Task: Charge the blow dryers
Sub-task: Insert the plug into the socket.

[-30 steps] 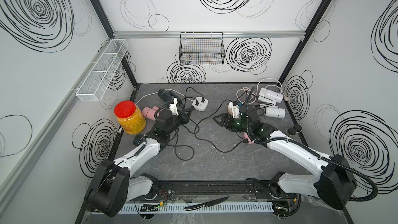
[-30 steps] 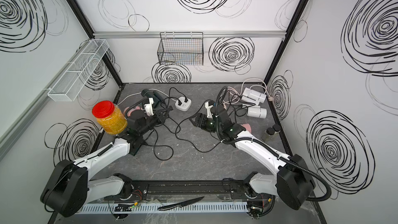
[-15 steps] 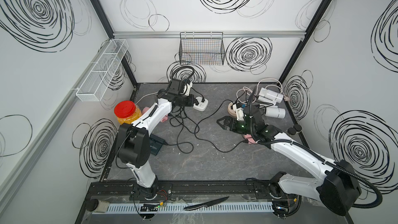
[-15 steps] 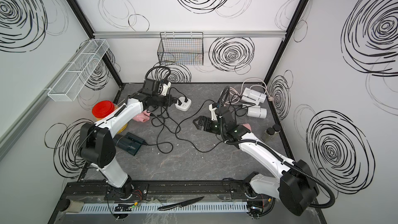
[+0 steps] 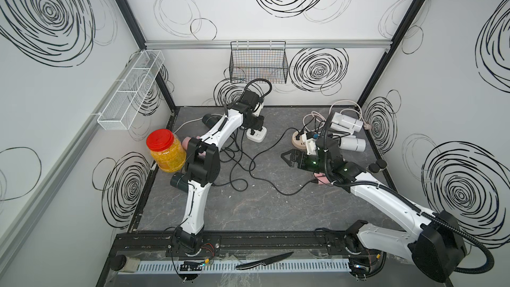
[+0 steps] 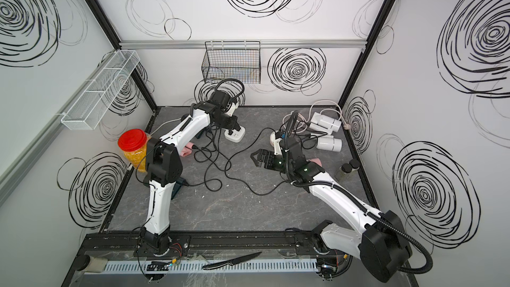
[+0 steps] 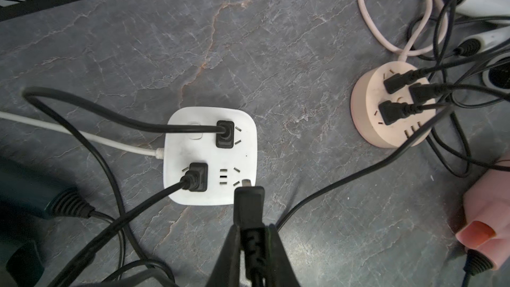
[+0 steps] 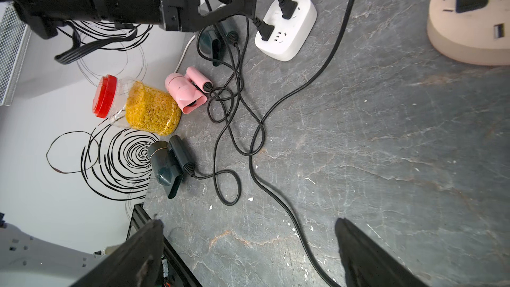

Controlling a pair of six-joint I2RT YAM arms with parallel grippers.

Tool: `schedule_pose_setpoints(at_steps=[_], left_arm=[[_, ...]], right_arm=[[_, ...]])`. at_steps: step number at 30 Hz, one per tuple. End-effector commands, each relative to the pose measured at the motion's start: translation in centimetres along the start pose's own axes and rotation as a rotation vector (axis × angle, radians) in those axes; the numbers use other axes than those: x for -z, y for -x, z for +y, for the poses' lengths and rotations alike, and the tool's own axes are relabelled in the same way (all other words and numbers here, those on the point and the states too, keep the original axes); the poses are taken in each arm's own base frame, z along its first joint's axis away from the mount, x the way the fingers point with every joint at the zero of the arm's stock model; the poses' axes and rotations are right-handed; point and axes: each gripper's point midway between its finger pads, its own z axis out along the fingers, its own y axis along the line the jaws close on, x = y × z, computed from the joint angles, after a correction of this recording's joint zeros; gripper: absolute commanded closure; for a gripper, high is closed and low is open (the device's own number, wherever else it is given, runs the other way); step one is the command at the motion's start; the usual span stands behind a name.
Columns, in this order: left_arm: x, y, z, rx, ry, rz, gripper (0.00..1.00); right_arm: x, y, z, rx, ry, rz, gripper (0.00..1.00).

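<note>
My left gripper (image 7: 252, 233) is shut on a black plug (image 7: 248, 200), held just above a free socket at the edge of the white square power strip (image 7: 211, 155). Two other plugs sit in that strip. In both top views the left gripper (image 5: 256, 125) hangs over the strip (image 5: 257, 135). My right gripper (image 8: 248, 225) stands open and empty over bare floor, beside the round beige hub (image 5: 299, 140). Blow dryers: a pink one (image 8: 185, 89), a dark teal one (image 8: 168, 164), another teal one (image 8: 212, 40) to the left of the strip, two white ones (image 5: 346, 122) at the back right.
A red-lidded jar (image 5: 165, 151) of yellow grains stands at the left edge. Black cords (image 5: 242, 167) loop across the middle of the floor. Two small dark-capped bottles (image 5: 378, 165) stand by the right wall. A knife (image 5: 265, 260) lies on the front rail.
The left arm has swung from the front left to the back and now holds its plug over the white strip. The right gripper's jaws have opened wider; it stays near the hub.
</note>
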Motion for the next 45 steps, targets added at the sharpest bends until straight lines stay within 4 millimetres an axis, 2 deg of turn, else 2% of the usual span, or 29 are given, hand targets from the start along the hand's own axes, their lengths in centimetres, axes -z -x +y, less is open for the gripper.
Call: schedule_pose_setpoints(at_steps=[1, 7, 15, 26, 36, 45], left_arm=[[-0.8, -1.5, 1.6, -0.027, 0.041, 0.100, 0.94], [-2.0, -2.6, 2.4, -0.023, 0.060, 0.144, 0.95], [-3.3, -3.0, 2.3, -0.020, 0.062, 0.154, 0.95], [-4.6, -3.0, 2.7, 0.005, 0.068, 0.159, 0.96], [-5.6, -3.5, 2.5, 0.019, 0.050, 0.178, 0.95], [-6.4, -4.8, 3.4, 0.030, 0.068, 0.235, 0.95]], right_arm=[[0.6, -0.4, -0.8, 0.000, -0.021, 0.002, 0.01], [0.8, -0.3, -1.3, -0.012, -0.019, -0.012, 0.02], [0.5, -0.8, -1.7, -0.029, -0.021, 0.004, 0.02], [0.6, -0.7, -1.0, 0.013, 0.012, 0.002, 0.00], [0.3, -1.3, -1.8, -0.003, -0.007, 0.014, 0.00], [0.5, -1.4, -2.1, -0.009, -0.021, 0.004, 0.00]])
